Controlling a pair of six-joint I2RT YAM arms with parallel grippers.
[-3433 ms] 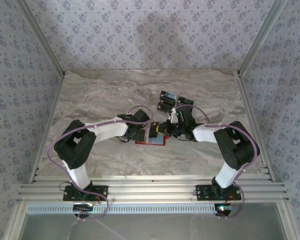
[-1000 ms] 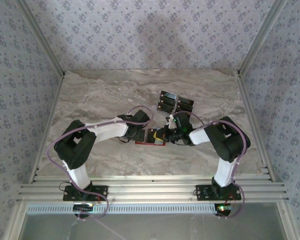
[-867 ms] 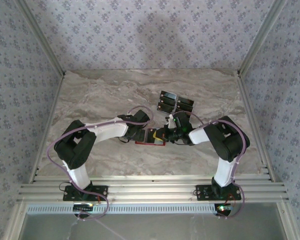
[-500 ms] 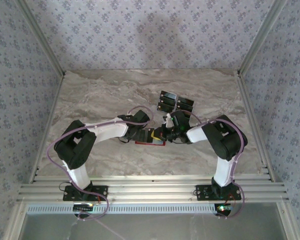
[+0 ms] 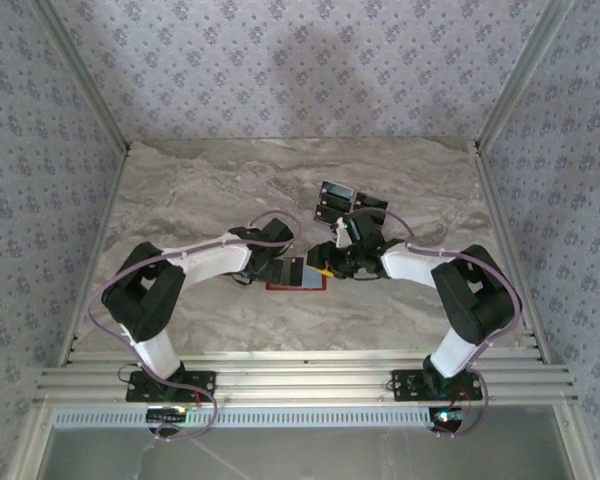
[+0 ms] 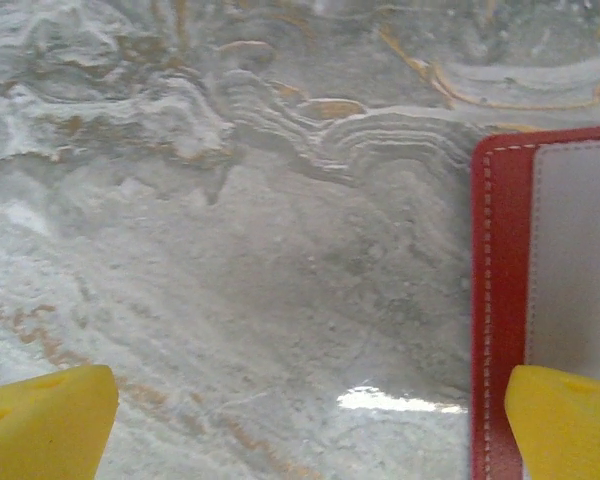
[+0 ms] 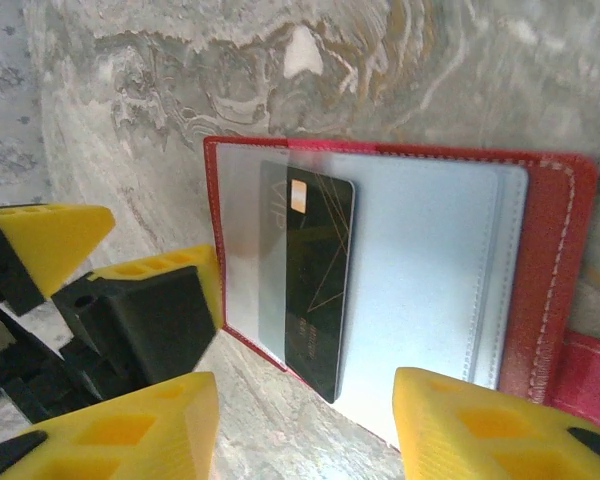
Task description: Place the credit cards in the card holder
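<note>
Looking down through the right wrist camera, I found the card holder (image 7: 555, 270) lying open and flat on the marbled worktop (image 7: 180, 90), its red rim framing pale grey-blue pockets. One black credit card (image 7: 310, 280) sat at the left-hand pocket. One long side was veiled by translucent plastic, the rest was bare, and its near end lay over the red rim, so I judged it only partly seated. The right fingers (image 7: 130, 430) were about half open with nothing between them, hovering by that near end. The left fingers (image 6: 565, 420) were likewise parted and gripped nothing. One yellow tip lay at the holder's stitched red edge, pressing or just above it, I could not tell which, and the other lay over bare worktop. From above, the loose cards (image 5: 334, 196) lay in a small cluster beyond the right arm, apart from the holder. I reckoned the cards were light, thin, stiff and slick, hard to pinch flat off a smooth surface. They seemed best taken by a short edge, or nudged end-on with a fingertip. The holder looked soft and light, apt to slide or fold, so pinning its edge seemed sensible while a card was pushed home. The pocket mouth looked snug, and a skewed card could jam there.
</note>
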